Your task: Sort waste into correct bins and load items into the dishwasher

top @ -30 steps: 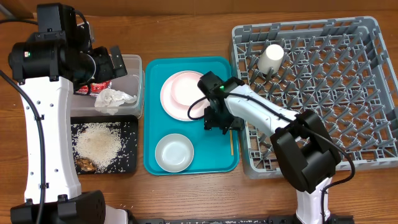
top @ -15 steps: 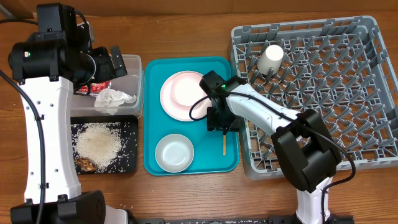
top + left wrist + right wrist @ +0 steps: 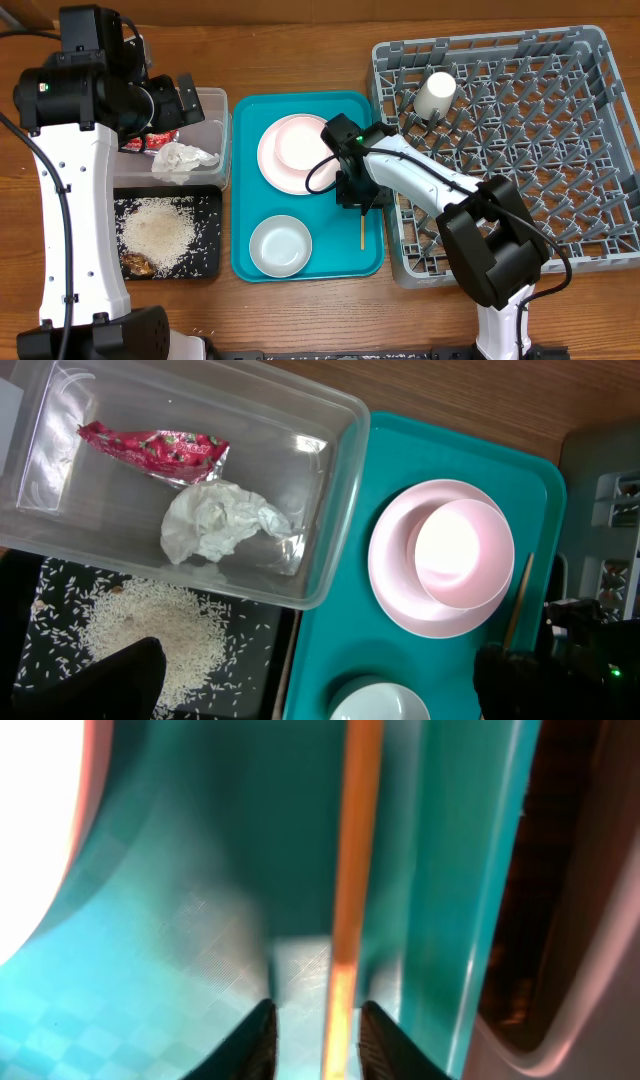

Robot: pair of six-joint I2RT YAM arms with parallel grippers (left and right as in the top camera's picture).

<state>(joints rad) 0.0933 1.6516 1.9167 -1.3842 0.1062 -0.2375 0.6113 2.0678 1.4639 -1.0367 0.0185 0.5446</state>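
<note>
- Your right gripper (image 3: 315,1030) is sitting low on the teal tray (image 3: 300,105), just beside the tray's right rim and next to the dish rack (image 3: 560,130).
- Its two fingers are standing only a narrow gap apart, one on each side of the wooden chopstick (image 3: 352,850).
- The right-hand fingertip is looking very close to the stick. Whether the pads are actually pressing it, I cannot tell from the wrist view.
- From overhead, the chopstick's free end is poking out below the gripper, lying along the tray's right side.
- Your left gripper (image 3: 183,97) is hanging over the clear tub (image 3: 212,110) with its fingers spread wide.
- The red wrapper (image 3: 155,448) and the crumpled napkin (image 3: 220,520) are lying inside that tub.
- The rice (image 3: 155,228) and brown scraps (image 3: 140,264) are sitting in the black tray (image 3: 205,265).
- The pink bowl (image 3: 298,148) is resting on the pink plate (image 3: 275,165), with the small grey-white bowl (image 3: 280,245) below them on the teal tray.
- The white cup (image 3: 436,93) is standing in the rack's far-left corner.
</note>
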